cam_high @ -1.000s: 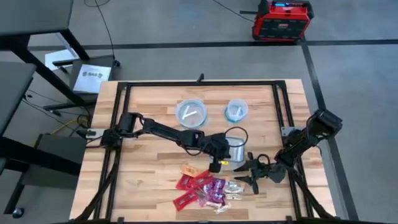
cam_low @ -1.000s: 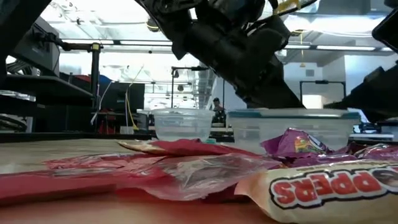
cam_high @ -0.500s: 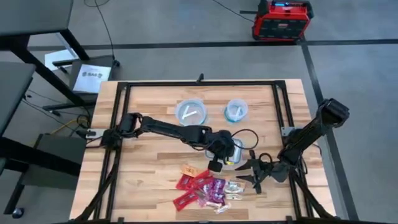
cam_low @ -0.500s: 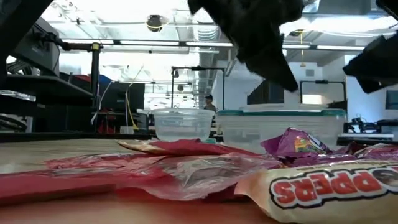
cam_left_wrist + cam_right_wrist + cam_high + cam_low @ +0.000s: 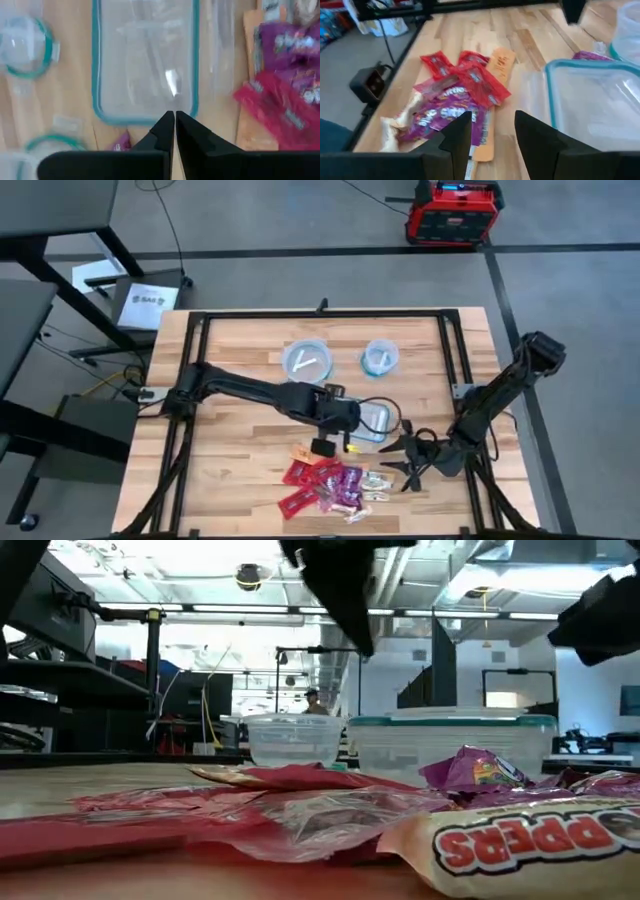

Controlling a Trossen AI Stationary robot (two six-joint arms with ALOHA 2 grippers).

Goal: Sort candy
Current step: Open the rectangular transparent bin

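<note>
The candy lies in a loose pile of red, purple, orange and whitish wrappers near the table's front edge, large in the low view. My left gripper hangs shut above the clear rectangular tub's left end, holding nothing; the left wrist view shows its fingertips over the tub's rim. One purple candy lies on the table beside that rim. My right gripper stands open just right of the pile, its fingers pointing at the candy.
Two clear round bowls with bluish rims stand behind the tub: the left bowl shows whitish strips, the right bowl is smaller. Black frame rails run along the table's sides. Bare wood lies left of the pile.
My left gripper has moved only a little toward the table's left, staying shut. My right arm's upper part has swung toward the table's right edge, and its gripper has stayed open beside the pile.
</note>
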